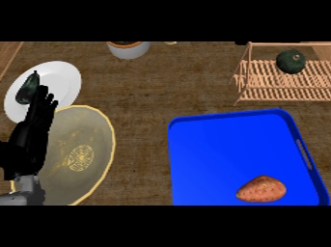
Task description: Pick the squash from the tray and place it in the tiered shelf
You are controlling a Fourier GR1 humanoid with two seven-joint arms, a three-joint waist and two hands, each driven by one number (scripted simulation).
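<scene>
- Left hand (34,126) is the only hand I can see: it stands at the view's left with its fingers straight and pointing up, holding nothing, its dark shadow spread over the rim of the tan plate beneath it. One grey forearm (21,192) comes in from the lower left corner. My right hand does not show anywhere.
- One squash (291,61), dark green and round, already sits on the slatted top of the tiered shelf (289,87) at the upper right. It is well apart from the hand.
- One tiered shelf, of pale wood, stands near the counter's far right side, just above the tray in the view.
- One blue tray (225,149) fills the lower right. On it I count a single item: an orange-brown, speckled, rounded vegetable (261,188) near the tray's lower right corner. I cannot tell exactly what kind it is.
- Two plates lie at the left: a white plate (57,79) further up and a tan plate (89,144) with a gold pattern at its middle, the two overlapping at their edges.
- One dark green avocado (28,87) rests on the white plate, just above my fingertips.
- One pale pot (129,49) stands at the counter's far edge, top centre, cut off by the view.
- All of this rests on one brown, woven-looking counter (168,87).
</scene>
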